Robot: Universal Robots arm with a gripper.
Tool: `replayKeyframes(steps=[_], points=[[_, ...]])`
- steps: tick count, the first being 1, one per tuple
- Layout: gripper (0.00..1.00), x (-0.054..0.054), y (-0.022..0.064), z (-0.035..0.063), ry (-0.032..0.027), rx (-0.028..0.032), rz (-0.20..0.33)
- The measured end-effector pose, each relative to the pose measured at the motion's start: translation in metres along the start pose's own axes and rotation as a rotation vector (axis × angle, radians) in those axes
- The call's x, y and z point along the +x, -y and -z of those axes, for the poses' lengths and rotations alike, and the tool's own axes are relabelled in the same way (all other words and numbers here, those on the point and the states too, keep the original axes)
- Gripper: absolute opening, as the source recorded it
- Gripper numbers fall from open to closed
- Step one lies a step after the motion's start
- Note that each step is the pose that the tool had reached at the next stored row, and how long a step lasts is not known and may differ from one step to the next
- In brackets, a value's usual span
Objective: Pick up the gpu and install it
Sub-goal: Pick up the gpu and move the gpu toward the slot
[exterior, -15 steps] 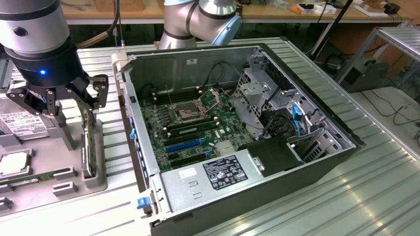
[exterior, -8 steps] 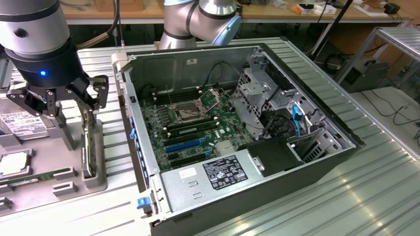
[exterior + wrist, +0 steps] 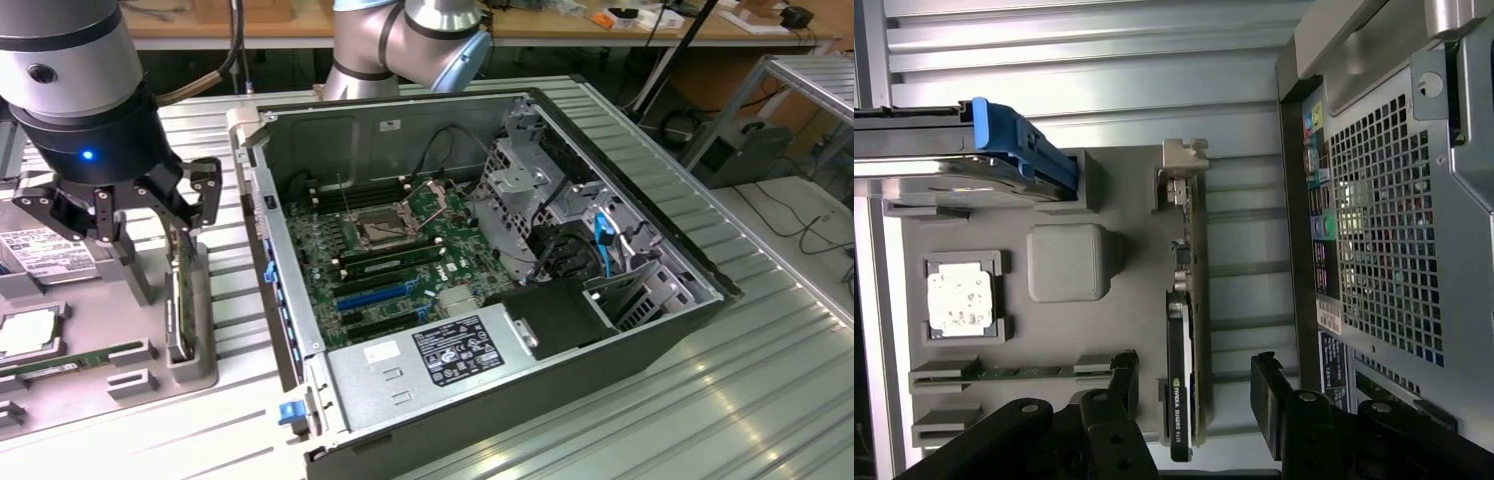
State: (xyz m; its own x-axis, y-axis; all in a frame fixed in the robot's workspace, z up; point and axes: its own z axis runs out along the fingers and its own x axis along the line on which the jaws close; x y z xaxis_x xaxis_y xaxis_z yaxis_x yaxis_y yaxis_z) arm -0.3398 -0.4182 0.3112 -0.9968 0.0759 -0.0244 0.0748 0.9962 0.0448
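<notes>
**A:** Where is your claw?

**B:** At nine o'clock in the exterior view, above the grey moulded parts tray (image 3: 200, 373). Your black two-fingered gripper (image 3: 1194, 395) is spread wide and holds nothing.

**A:** And the gpu?

**B:** The gpu (image 3: 180, 300), a thin black card on a green board with a silver bracket, stands on edge in the tray, between your spread fingers. The open black computer tower (image 3: 630, 185) lies at its three o'clock.
</notes>
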Motion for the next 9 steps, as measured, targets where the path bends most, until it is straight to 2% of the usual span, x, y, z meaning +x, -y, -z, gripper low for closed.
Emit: replayKeyframes(steps=[9], points=[[0.57, 0.0000, 0.0018, -0.0038, 0.0000, -0.0001, 0.000]])
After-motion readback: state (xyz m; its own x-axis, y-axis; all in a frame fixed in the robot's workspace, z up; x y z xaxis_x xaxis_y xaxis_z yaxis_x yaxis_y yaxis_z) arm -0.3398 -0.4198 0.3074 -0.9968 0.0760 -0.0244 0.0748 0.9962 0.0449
